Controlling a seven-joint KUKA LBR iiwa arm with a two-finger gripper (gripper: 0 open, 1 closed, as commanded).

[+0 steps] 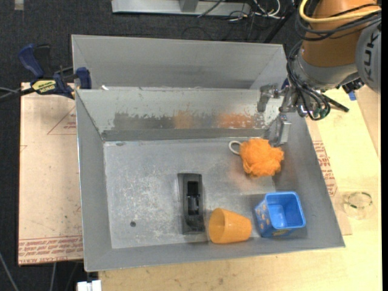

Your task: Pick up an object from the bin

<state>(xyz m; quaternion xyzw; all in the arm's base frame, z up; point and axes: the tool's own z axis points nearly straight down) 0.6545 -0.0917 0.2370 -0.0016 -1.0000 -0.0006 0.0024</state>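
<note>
My gripper (274, 119) hangs at the bin's back right corner, just above the floor. Its two fingers stand apart, open, and nothing lies between them. Directly in front of the fingertips lies a fluffy orange bath puff (262, 157) with a white loop (234, 147) at its left. The longer finger (282, 129) ends close to the puff's top edge; I cannot tell whether it touches.
A blue open box (280, 213) lies at the front right. To its left an orange cup (229, 226) rests on its side. A black tape dispenser (192, 202) lies front centre. The arm with its orange cover and cables comes in from the upper right.
</note>
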